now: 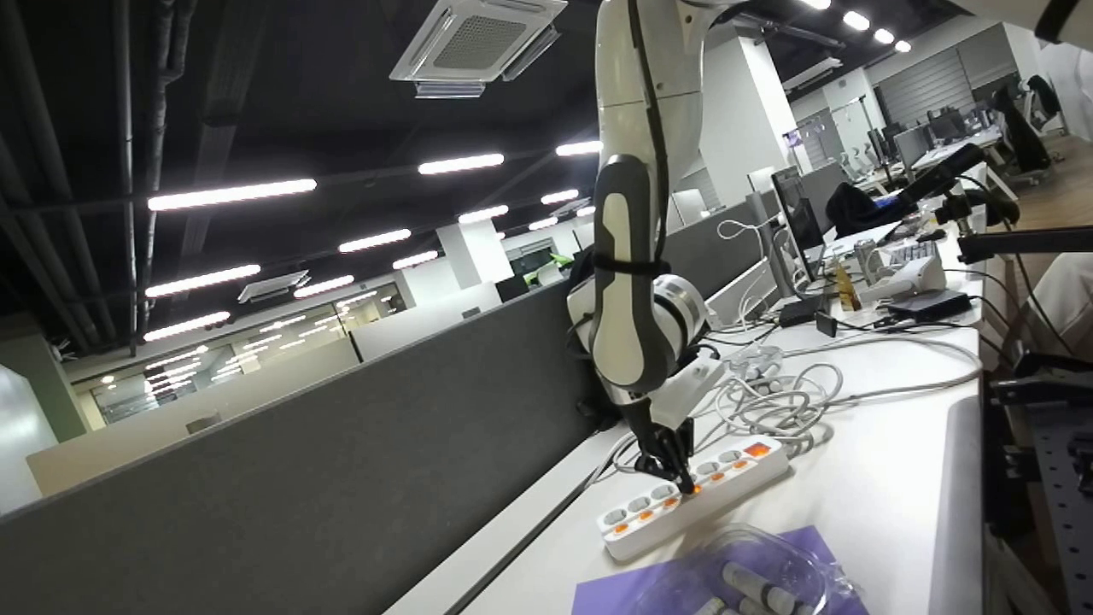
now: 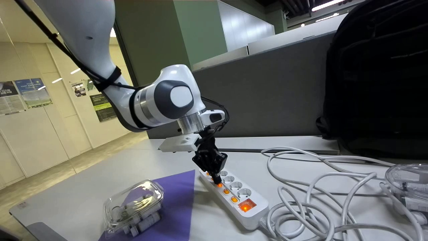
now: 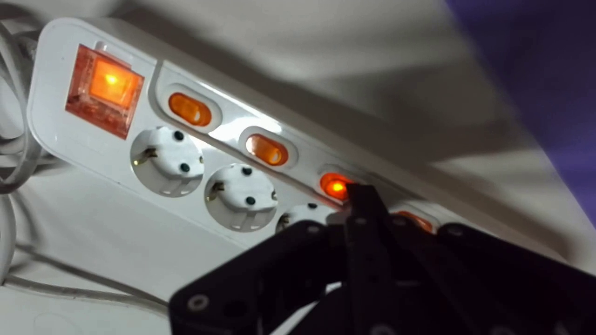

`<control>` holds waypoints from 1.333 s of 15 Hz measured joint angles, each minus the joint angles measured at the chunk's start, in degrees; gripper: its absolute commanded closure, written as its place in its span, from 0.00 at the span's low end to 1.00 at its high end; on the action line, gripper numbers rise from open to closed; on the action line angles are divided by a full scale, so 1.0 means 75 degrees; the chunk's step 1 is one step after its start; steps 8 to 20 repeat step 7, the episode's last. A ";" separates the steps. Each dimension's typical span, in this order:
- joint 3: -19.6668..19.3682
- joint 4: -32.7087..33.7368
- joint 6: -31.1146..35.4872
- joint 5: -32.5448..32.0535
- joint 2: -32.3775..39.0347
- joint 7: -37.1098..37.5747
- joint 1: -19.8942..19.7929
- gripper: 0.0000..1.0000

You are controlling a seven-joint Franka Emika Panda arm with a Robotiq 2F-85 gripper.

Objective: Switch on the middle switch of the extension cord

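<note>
In an exterior view, the extension cord [image 1: 702, 515] is seen lying on the white tabletop [image 1: 905, 478], between a dark grey partition [image 1: 427, 444] and a purple sheet [image 1: 615, 591]. The gripper [image 1: 686, 487] is held tip-down at its row of 6 small orange switches [image 1: 646, 515]. A white cable [image 1: 773, 414] is heaped in loops near the far end of the extension cord, and a monitor [image 1: 796, 213] can be made out farther back.

In an exterior view, the large switch [image 2: 246, 205] is shown aglow at the extension cord's near end, with the white cable coiled next to it. A brightly lit small switch [image 2: 219, 184] is seen just under the gripper's tip; whether they are touching cannot be told. A clear container [image 2: 138, 204], with white cylindrical items [image 2: 148, 221] held inside, is rested at least partly on the purple sheet. A black backpack [image 2: 378, 77] is placed in front of the partition, and posters [image 2: 32, 93] are hung on a pale wall [image 2: 30, 144].

In the wrist view, the gripper is clenched, its dark fingertips [image 3: 363, 197] set together at the edge of the 3rd small switch [image 3: 335, 186] counted from the large switch. That 3rd small switch is lit a strong red-orange; how far it is pressed cannot be told. The 2 small switches nearer the large switch are shown in duller amber, and a 4th is partly covered by the gripper. Of the sockets [image 3: 170, 160], 2 are seen whole.
</note>
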 measured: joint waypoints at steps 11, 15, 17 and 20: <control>-0.0956 0.0111 0.0147 -0.0995 0.0257 0.1014 0.0949 1.00; -0.0956 0.0111 0.0147 -0.0995 0.0257 0.1014 0.0949 1.00; -0.0956 0.0111 0.0147 -0.0995 0.0257 0.1014 0.0949 1.00; -0.0956 0.0111 0.0147 -0.0995 0.0257 0.1014 0.0949 1.00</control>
